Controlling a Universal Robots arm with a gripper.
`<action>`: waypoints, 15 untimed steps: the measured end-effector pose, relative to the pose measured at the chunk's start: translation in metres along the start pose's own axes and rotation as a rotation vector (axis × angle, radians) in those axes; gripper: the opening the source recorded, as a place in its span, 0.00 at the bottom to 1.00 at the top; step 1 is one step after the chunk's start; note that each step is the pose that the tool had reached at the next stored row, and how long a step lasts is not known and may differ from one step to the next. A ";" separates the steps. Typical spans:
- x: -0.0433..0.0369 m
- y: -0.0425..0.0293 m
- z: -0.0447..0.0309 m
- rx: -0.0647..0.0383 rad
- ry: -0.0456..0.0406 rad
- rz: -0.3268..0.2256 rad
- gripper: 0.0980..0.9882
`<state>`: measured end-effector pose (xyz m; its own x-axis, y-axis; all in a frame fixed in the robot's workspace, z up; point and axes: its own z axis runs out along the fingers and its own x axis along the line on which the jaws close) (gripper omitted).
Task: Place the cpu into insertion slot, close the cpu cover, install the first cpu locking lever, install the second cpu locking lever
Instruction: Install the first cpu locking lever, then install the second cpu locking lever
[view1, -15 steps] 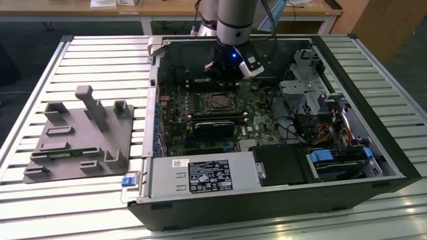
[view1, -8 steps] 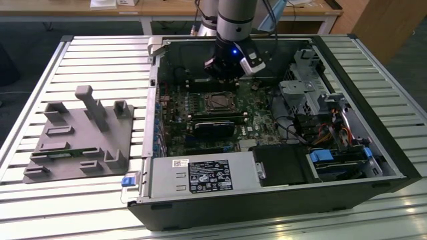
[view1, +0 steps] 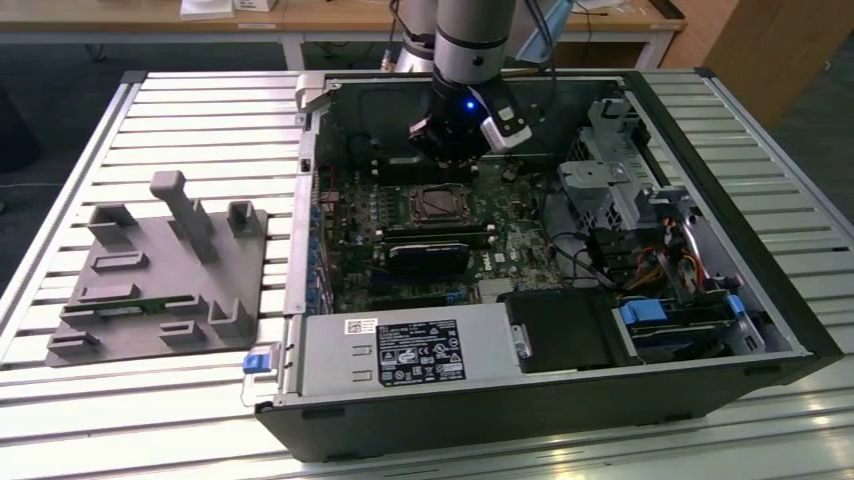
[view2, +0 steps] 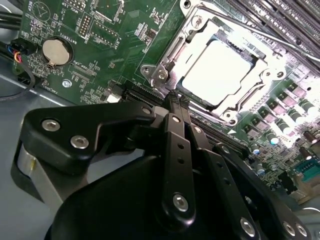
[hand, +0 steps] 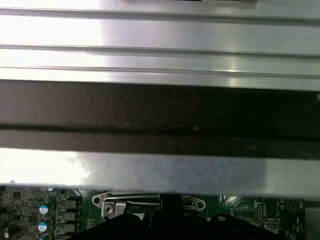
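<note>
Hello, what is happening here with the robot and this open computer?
The arm's gripper is lowered inside the open computer case, at the edge of the insertion slot on the green motherboard. The cpu already lies in the slot, with the cpu cover closed around it. The gripper carries nothing.

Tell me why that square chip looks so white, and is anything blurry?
Glare: in the second wrist view, light washes out the cpu top; the nearby gripper looks slightly soft. In the first wrist view, the metal rails shine brightly. The exterior view is evenly lit.
</note>
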<state>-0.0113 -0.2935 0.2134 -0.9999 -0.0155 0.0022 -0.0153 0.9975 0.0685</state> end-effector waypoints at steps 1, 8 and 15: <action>0.0000 0.0000 0.0000 0.000 0.0001 0.000 0.01; 0.0000 -0.0010 -0.0001 0.000 0.0001 0.000 0.01; 0.0000 -0.0045 -0.0003 0.000 0.0001 0.000 0.01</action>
<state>-0.0113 -0.2981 0.2134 -0.9999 -0.0156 0.0023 -0.0154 0.9975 0.0684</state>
